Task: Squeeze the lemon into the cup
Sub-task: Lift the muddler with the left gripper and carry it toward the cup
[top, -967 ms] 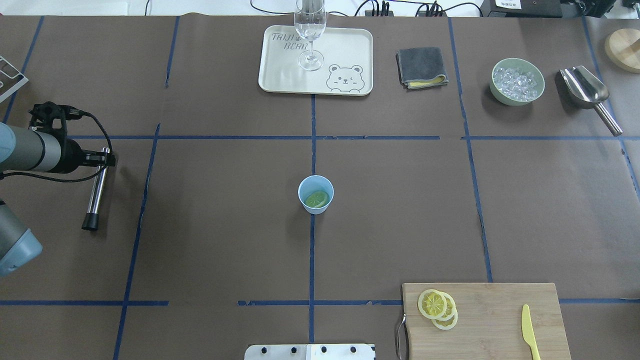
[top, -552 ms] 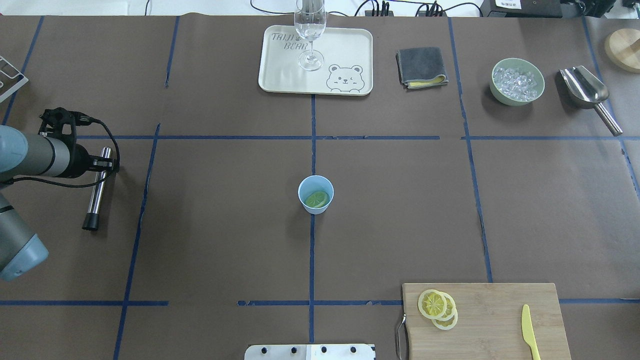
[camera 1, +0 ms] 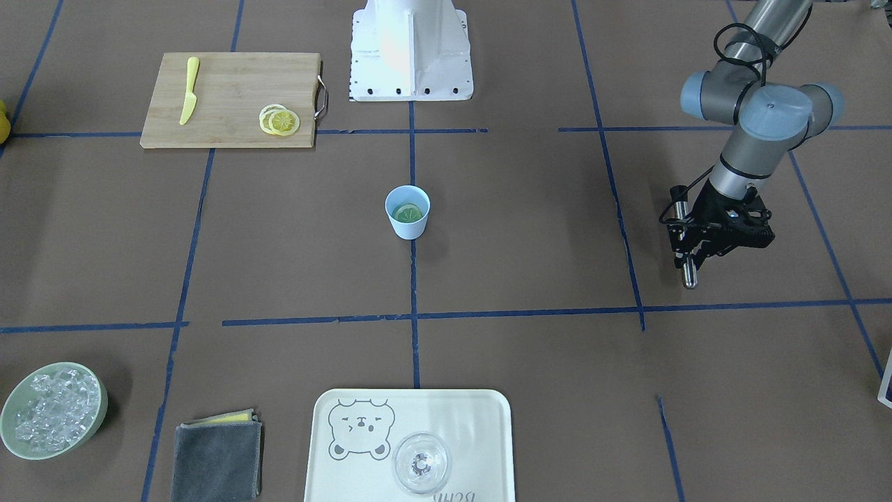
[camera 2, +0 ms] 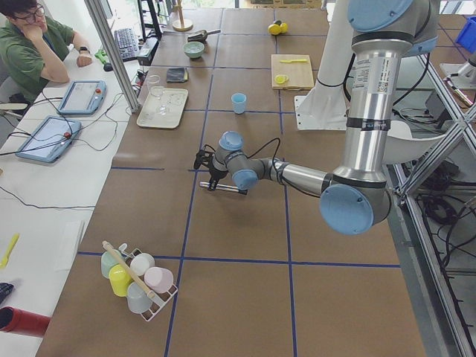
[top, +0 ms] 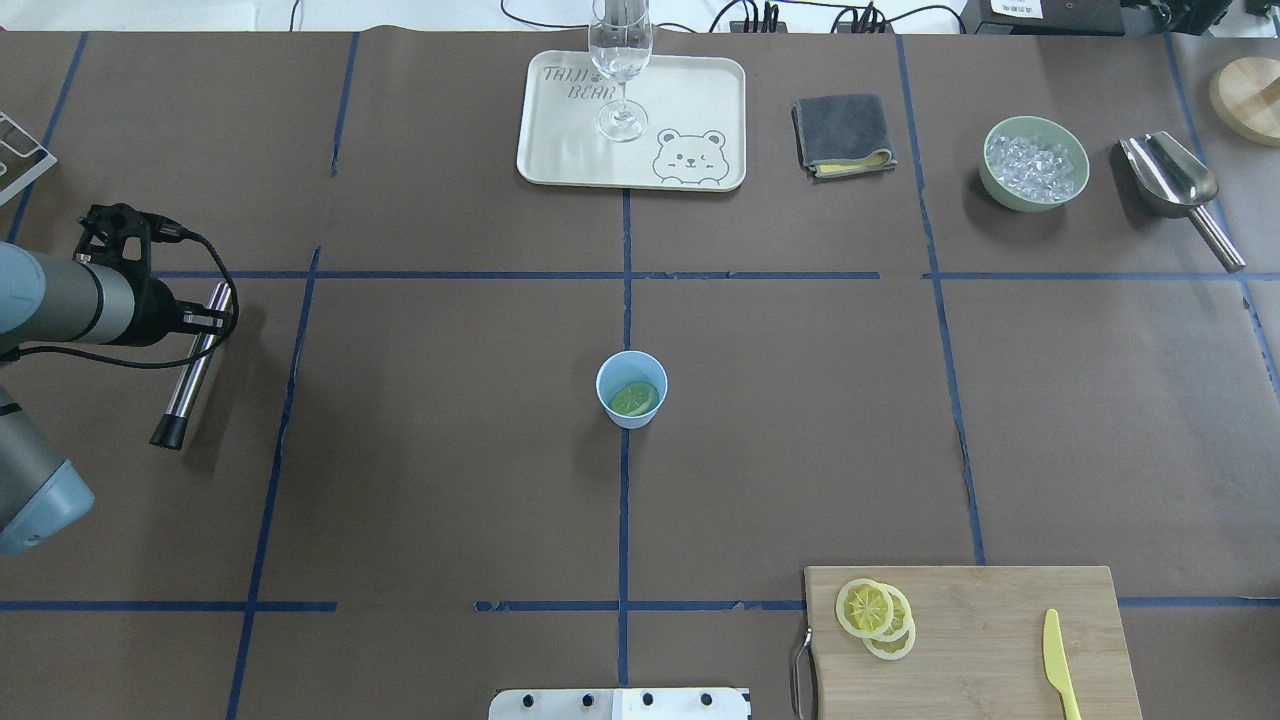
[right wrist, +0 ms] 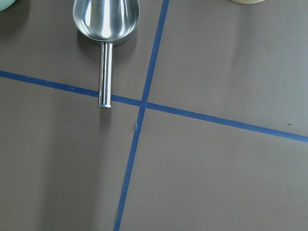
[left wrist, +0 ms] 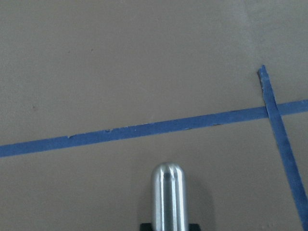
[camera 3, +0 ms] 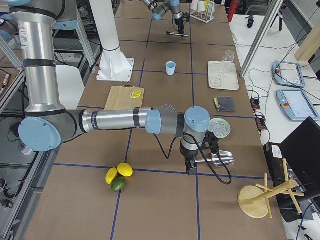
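The pale-blue cup (top: 631, 390) stands at the table's middle with a lemon slice (top: 635, 398) lying inside it; both also show in the front-facing view, cup (camera 1: 408, 222) and slice (camera 1: 408, 211). More lemon slices (top: 875, 618) lie stacked on the wooden cutting board (top: 1000, 600). My left gripper (top: 205, 320) is far left of the cup, shut on a steel rod with a black end (top: 190, 375); the rod's round end shows in the left wrist view (left wrist: 168, 192). My right gripper (camera 3: 192, 167) shows only in the exterior right view, near the scoop; it is open.
A tray (top: 690, 100) with a clear glass (top: 620, 60), a grey cloth (top: 843, 135), a green bowl of ice (top: 1034, 162) and a steel scoop (top: 1175, 185) line the far side. A yellow knife (top: 1058, 665) lies on the board. A cup rack (camera 2: 134, 279) stands at the left end.
The left gripper has shifted slightly with the rod. The rod has tilted, its black end swinging to the left and a little farther away. Cup and slices have not moved.
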### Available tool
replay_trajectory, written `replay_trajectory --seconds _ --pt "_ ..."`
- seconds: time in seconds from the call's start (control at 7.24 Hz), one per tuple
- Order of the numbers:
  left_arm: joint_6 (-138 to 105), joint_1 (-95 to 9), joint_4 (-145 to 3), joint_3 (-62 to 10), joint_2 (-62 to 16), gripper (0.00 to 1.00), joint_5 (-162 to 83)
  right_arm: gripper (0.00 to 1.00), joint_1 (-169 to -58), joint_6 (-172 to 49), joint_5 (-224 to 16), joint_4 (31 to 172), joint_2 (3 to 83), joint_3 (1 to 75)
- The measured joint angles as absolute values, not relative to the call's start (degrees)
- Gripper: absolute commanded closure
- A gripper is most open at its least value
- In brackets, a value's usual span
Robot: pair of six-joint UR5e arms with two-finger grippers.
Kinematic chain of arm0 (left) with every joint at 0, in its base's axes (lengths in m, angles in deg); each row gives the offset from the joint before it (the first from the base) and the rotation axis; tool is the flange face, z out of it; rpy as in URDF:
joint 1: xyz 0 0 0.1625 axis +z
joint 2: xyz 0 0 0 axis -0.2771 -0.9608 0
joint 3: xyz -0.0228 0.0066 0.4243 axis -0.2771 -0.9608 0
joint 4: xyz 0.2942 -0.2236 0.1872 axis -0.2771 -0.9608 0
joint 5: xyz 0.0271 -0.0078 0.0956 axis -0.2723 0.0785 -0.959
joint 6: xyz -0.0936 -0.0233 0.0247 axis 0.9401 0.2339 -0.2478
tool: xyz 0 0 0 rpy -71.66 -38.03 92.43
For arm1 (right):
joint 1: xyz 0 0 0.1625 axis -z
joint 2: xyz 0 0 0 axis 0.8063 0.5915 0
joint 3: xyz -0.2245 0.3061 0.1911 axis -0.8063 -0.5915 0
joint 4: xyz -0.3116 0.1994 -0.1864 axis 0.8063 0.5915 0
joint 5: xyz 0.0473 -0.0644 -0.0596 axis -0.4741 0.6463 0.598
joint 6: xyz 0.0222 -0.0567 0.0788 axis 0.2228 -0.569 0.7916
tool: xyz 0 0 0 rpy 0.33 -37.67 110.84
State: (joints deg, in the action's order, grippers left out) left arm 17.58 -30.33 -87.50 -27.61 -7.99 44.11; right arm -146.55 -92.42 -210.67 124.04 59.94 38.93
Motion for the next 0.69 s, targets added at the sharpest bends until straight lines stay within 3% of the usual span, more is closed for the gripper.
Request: replay_trajectory --seconds 0.41,0.69 --pt "4.4 -31.8 -88.9 -36.1 -11.5 1.00 39.7 0.00 -146.6 -92.3 -210.7 124.0 60.0 38.9" --pt "-1.8 -31.8 -97.7 -36.7 -16.3 1.00 37.1 0.00 -146.6 -92.3 -210.6 124.0 60.0 38.9"
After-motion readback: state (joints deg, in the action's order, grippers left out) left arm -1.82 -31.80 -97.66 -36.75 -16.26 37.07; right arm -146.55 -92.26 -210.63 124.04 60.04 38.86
